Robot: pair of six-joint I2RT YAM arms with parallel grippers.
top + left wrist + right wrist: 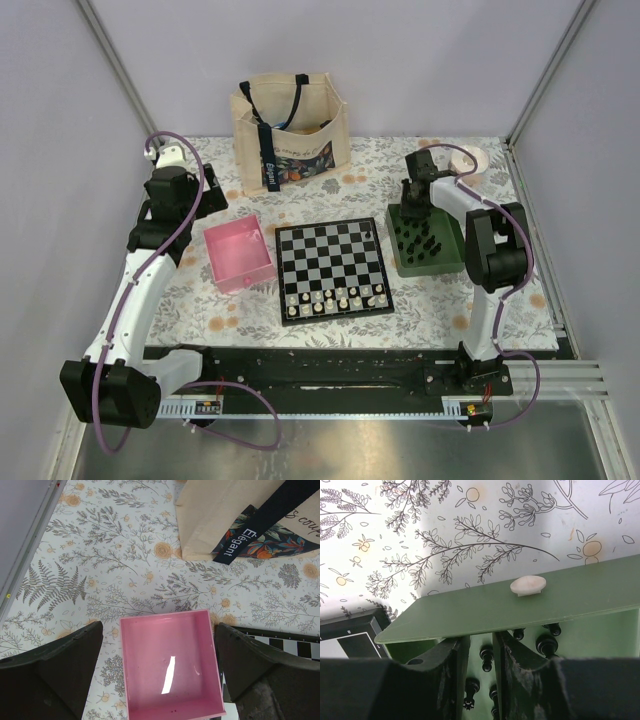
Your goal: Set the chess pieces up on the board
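The black chess pieces (424, 243) stand loose in the green tray (398, 264) at 3 o'clock of the board (330, 255), with one on the board's 1 o'clock corner. They look tiny, light, hard and smooth, likely to tip or squirt from a pinch, so I would grip one low on its stem and lift straight. The right fingers (450, 675) hang over that tray with a narrow gap and a piece in line with it; whether they pinch it I cannot tell. The left fingers (55, 670) are spread wide above the pink tray (170, 665) at 9 o'clock.
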